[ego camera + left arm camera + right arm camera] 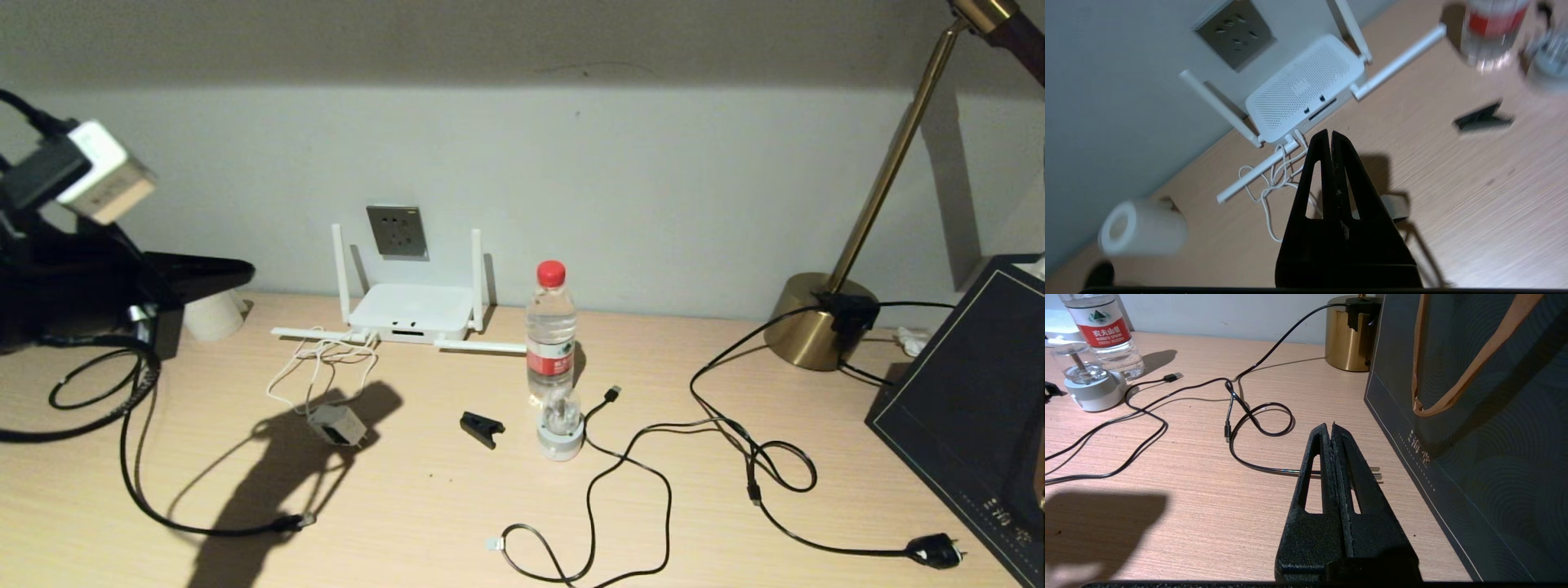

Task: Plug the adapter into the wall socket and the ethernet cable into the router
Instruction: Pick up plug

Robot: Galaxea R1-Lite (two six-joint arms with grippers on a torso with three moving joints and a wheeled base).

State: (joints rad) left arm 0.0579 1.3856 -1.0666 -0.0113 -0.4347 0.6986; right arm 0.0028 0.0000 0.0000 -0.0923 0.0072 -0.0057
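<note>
1. The left gripper [1329,136] hangs above the desk, jaws clenched on nothing, aimed toward the adapter [337,425], likely its first pick.
2. The right gripper [1331,428] idles, pressed closed and empty.
3. The ethernet cable [147,490] lies loose on the wooden desk [408,523]; the router [411,313] sits under the wall socket [396,231].

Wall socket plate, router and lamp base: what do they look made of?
Wall socket: looks like brushed grey metal, dull sheen, dark pin holes; could be metal-look plastic. Router: matte white plastic, with a fine perforated top in the left wrist view. Lamp base: polished brass-coloured metal, judging by its bright reflections.
</note>
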